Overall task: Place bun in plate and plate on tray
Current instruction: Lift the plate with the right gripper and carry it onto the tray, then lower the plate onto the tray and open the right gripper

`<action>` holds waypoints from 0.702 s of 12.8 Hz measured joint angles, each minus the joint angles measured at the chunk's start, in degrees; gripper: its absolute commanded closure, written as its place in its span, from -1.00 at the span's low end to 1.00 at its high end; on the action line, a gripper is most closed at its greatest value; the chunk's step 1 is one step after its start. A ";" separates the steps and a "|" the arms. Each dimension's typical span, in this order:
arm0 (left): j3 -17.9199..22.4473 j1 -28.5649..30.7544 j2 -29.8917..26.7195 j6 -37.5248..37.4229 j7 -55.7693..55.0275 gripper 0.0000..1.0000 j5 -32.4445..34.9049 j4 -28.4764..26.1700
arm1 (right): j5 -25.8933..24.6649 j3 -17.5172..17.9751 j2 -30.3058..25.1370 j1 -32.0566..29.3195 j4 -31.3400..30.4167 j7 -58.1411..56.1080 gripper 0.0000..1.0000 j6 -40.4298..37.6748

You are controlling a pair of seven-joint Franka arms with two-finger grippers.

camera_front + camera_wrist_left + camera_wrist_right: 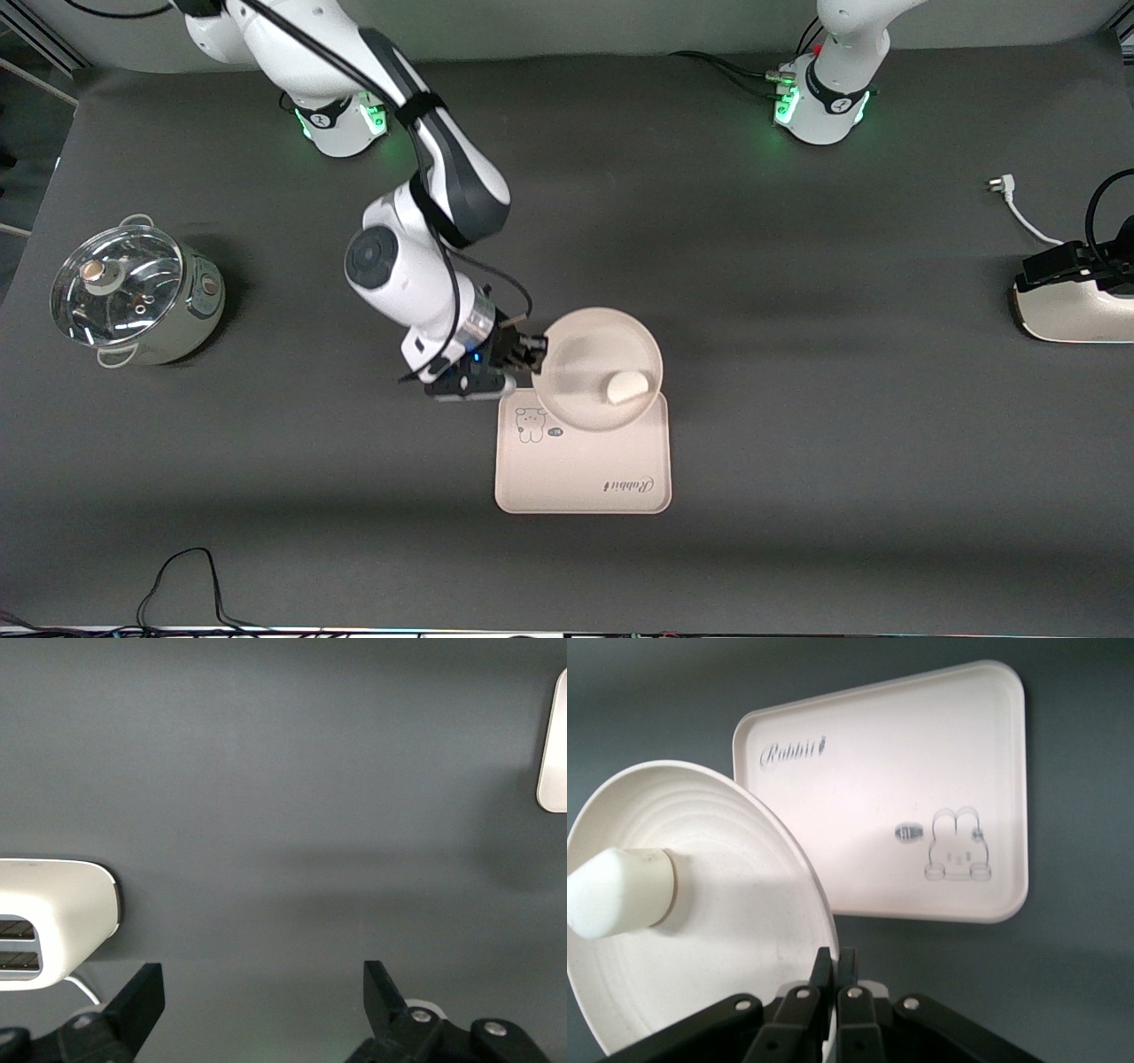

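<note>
My right gripper is shut on the rim of the round cream plate and holds it tilted in the air over the tray's edge nearest the robots. The white bun lies in the plate, against its lower side. The rectangular cream tray with the rabbit print lies flat on the table below. In the right wrist view the fingers pinch the plate's rim, the bun rests in it, and the tray shows underneath. My left gripper is open and empty over bare table; its arm waits.
A cream pot with a glass lid stands toward the right arm's end. A white toaster with a cord and plug stands toward the left arm's end; it also shows in the left wrist view.
</note>
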 measured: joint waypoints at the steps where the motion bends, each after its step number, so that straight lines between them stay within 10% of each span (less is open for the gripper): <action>1: -0.01 -0.01 0.04 0.00 0.00 -1.00 0.00 -0.01 | 0.00 -0.02 3.50 -1.26 5.10 -0.03 1.00 -1.64; 9: -0.08 -0.03 0.72 0.12 0.00 -1.00 -0.07 -0.02 | 0.00 0.25 19.63 -4.04 16.20 -0.06 1.00 2.60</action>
